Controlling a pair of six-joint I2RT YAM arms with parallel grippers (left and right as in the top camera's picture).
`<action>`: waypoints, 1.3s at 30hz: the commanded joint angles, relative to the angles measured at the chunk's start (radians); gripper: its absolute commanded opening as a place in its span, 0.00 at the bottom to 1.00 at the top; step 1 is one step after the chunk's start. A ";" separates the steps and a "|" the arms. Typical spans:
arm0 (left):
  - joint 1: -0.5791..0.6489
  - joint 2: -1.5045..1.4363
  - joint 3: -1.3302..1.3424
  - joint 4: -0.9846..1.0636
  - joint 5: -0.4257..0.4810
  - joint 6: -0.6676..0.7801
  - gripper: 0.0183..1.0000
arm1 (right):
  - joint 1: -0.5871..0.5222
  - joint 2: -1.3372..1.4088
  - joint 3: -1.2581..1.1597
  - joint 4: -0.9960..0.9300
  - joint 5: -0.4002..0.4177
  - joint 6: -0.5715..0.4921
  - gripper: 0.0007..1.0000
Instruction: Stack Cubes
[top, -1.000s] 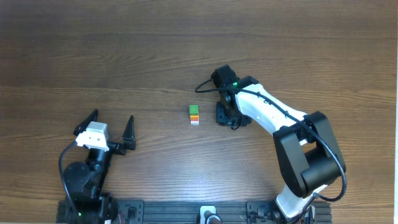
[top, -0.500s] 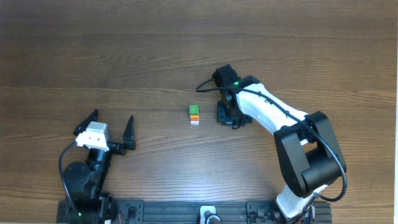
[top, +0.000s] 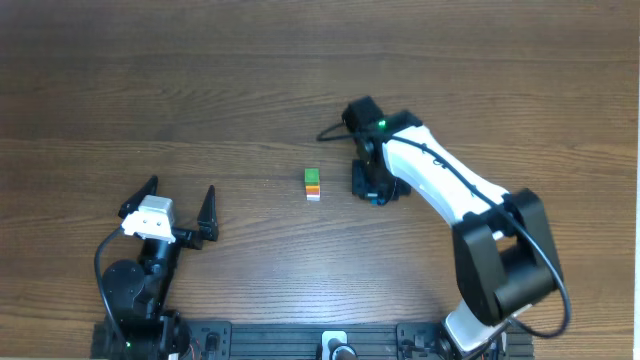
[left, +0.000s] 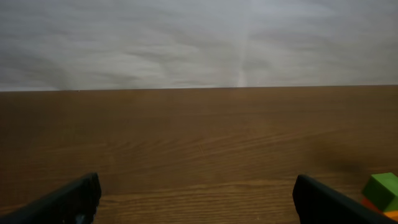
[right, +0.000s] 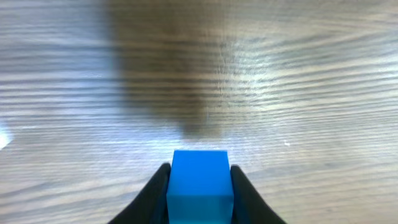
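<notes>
Your right tool (right: 199, 172) clamps one blue cube (right: 199, 186); one stack (top: 313, 184), apparently four cubes, stands upright; left tool (top: 181, 188) spread wide.

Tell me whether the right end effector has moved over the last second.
Yes, slightly: in the top view the right end effector, shut on the blue cube, has lifted a little, while the stacked cubes stayed put.
</notes>
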 joint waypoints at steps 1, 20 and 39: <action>0.004 -0.007 -0.007 0.002 -0.009 0.015 1.00 | 0.050 -0.103 0.184 -0.090 0.024 0.002 0.15; 0.004 -0.007 -0.007 0.002 -0.009 0.015 1.00 | 0.274 0.114 0.526 -0.298 0.013 0.151 0.13; 0.004 -0.007 -0.007 0.002 -0.009 0.015 1.00 | 0.269 0.184 0.526 -0.254 -0.007 0.160 0.13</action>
